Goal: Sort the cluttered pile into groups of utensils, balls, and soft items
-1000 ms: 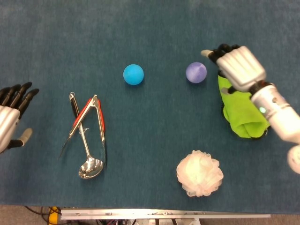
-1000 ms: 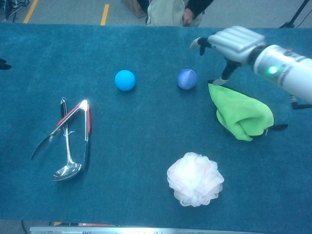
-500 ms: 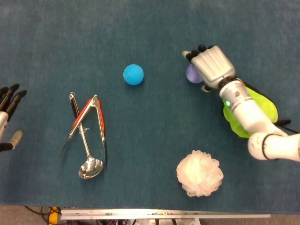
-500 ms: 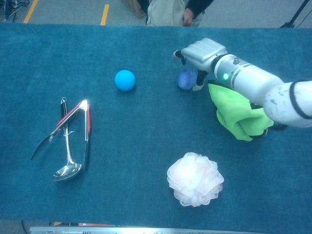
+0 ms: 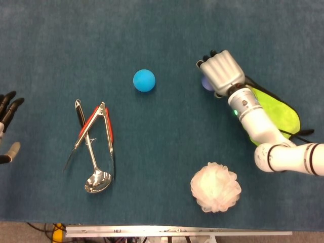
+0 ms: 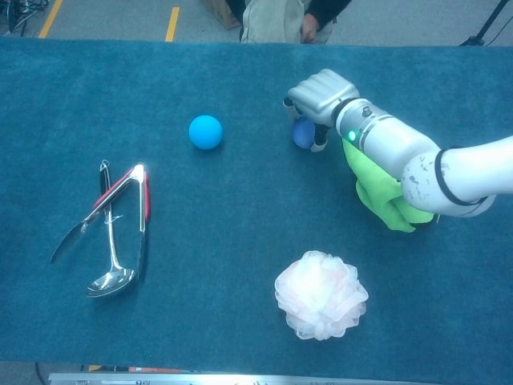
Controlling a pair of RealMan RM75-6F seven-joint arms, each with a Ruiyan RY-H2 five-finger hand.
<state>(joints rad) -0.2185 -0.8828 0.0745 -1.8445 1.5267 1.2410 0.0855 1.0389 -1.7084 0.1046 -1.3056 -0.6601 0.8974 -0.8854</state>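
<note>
right hand (image 6: pixel 322 95) over purple ball (image 6: pixel 303 133), green cloth (image 6: pixel 377 184) beside

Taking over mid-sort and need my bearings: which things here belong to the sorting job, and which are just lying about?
Job:
- tongs, ladle
- blue ball, purple ball under the right robot hand
- green cloth, white bath pouf

Lying about:
- yellow floor tape
- seated person beyond the table

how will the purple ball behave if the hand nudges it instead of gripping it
The purple ball is round and sits free on flat carpet, so it would probably roll away, perhaps toward the blue ball. The carpet pile may slow it. The right hand already covers most of it, so closing from above looks safer.
</note>
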